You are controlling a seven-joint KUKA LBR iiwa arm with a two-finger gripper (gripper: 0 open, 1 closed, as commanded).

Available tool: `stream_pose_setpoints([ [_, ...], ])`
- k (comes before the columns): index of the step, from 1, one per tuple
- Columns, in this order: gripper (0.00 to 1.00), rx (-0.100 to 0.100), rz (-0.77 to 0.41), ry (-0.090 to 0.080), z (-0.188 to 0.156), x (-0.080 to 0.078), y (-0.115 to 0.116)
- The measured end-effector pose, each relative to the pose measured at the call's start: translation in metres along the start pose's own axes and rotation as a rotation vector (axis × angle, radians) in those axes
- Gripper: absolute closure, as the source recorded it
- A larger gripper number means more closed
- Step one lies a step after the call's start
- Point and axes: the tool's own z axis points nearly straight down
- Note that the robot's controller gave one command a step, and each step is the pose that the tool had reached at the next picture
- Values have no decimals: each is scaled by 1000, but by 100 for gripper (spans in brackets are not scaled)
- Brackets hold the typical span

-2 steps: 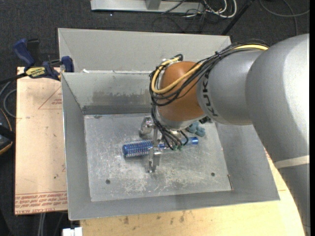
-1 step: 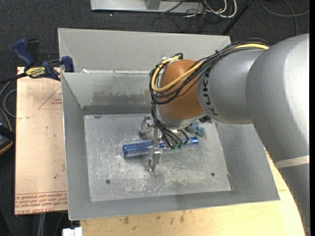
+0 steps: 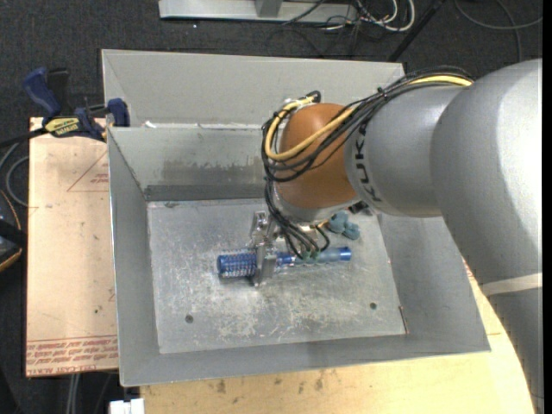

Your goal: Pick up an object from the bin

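Observation:
My gripper [image 3: 260,255] is low over the middle of the bin floor, hanging under the orange wrist cover. The ribbed end of a long blue object lies on its side directly left of the gripper, its right end touching or tucked under the gripper's tip. Right of the gripper lies the slim handle end of the same blue object, partly hidden by the wrist. A teal-grey plastic piece [image 3: 346,224] sits just above the handle end, beside the wrist cover.
The big grey arm reaches in from the right and covers the bin's right rear part. Bare scratched metal floor stretches to the left and toward the front. The bin's sloped walls rise on all sides.

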Motion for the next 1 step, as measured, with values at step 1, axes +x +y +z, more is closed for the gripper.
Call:
stream_pose_setpoints([
  [1, 100, 1, 1, 10, -36, -2, 0],
])
